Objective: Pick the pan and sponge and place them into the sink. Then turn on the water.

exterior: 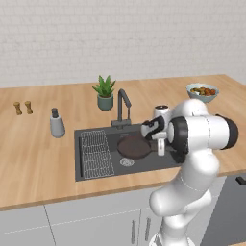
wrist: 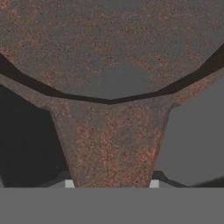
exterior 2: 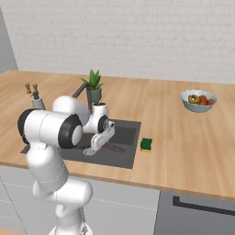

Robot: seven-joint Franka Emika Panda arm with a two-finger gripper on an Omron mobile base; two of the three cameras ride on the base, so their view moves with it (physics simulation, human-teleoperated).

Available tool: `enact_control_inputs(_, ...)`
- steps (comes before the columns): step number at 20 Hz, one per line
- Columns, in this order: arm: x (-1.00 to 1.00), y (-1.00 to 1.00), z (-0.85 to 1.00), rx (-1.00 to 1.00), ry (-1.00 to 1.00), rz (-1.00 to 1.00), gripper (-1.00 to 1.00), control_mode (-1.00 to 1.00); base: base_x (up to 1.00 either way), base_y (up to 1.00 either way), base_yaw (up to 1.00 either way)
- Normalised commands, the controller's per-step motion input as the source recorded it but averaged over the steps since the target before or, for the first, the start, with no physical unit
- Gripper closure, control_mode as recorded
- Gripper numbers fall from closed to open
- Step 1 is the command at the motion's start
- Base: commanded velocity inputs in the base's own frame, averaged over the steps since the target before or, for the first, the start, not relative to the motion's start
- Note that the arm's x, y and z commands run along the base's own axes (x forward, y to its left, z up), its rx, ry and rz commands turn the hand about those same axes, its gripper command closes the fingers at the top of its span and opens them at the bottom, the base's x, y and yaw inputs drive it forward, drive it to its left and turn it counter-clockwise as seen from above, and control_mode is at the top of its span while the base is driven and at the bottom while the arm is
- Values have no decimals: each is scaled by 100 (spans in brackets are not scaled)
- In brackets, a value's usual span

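On the wooden table (exterior: 38, 158), the end effector (exterior: 160, 144) gripped the pan (exterior: 134, 146) by its handle over the sink (exterior: 91, 175); releasing early might have tipped it onto the rim.

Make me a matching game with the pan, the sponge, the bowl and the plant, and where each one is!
Things:
1. pan
2. sponge
3. bowl
4. plant

Places:
A. on the counter just right of the sink
B. behind the sink, next to the faucet
C. over the sink basin, held by the gripper
D. far right on the counter, full of colourful food

Pairs: 1-C, 2-A, 3-D, 4-B
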Motion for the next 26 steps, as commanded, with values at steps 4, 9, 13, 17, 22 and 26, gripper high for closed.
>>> enact_control_inputs(4, 25, 5, -31, 7, -3, 6, 100, -100, 0, 0, 0)
enact_control_inputs(9, 22, 14, -34, 0, 0, 1, 100, -100, 0, 0, 0)
enact_control_inputs(13, 21, 5, -34, 0, 1, 0, 100, -100, 0, 0, 0)
enact_control_inputs(17, 21, 0, -50, 0, 0, 0, 100, -100, 0, 0, 0)
enact_control_inputs(22, 13, 0, -61, 0, 0, 0, 100, -100, 0, 0, 0)
enact_control_inputs(26, 18, 0, -57, 0, 0, 0, 100, -100, 0, 0, 0)
